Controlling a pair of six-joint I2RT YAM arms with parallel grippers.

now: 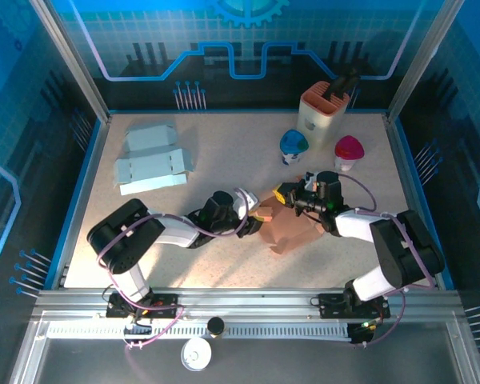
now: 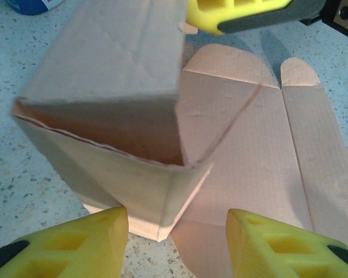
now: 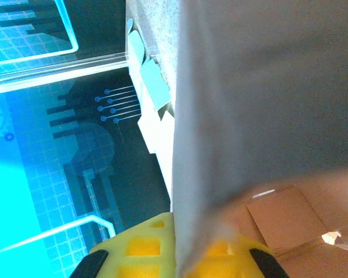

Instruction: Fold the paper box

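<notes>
The pink-brown paper box (image 1: 292, 232) lies mid-table, partly folded. In the left wrist view its walls (image 2: 116, 98) stand up around a hollow, while flat flaps (image 2: 313, 145) spread on the table to the right. My left gripper (image 1: 254, 213) sits at the box's left side. Its yellow fingers (image 2: 75, 246) stand open on either side of the box's near corner, gripping nothing. My right gripper (image 1: 283, 194) is at the box's far edge, shut on a raised flap (image 3: 267, 92) that runs up between its fingers (image 3: 133, 252). One right finger (image 2: 238, 11) shows above the box.
Flattened light-blue boxes (image 1: 152, 156) lie at the back left. An orange-and-white holder (image 1: 324, 110), a blue-topped cup (image 1: 294, 146) and a pink-topped cup (image 1: 348, 152) stand at the back right. Glass walls close the table on three sides.
</notes>
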